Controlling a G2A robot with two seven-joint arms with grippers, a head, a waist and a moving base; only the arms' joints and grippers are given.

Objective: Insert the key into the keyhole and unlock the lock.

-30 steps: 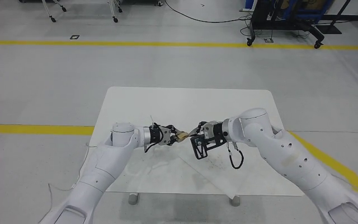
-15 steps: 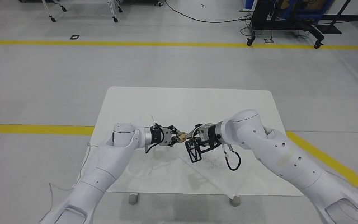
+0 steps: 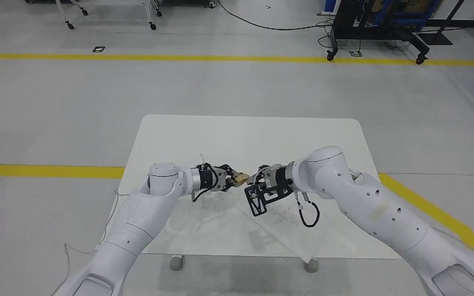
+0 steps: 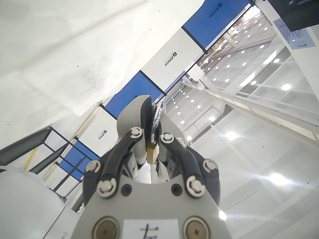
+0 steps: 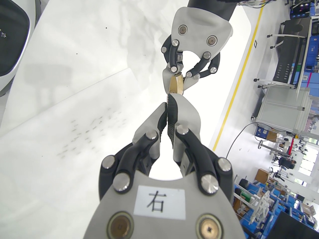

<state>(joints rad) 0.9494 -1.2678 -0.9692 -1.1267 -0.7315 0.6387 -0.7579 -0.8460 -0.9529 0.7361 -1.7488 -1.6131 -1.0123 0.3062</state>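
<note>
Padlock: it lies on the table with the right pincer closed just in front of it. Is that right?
No. The padlock does not lie on the table; the left pincer holds it in the air, as the right wrist view shows. The right pincer is closed just in front of it.

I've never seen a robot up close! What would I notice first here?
Above the middle of the white table, the left gripper pinches a brass padlock with a silver shackle. The shut right gripper meets it tip to tip, right at the padlock's end.
</note>
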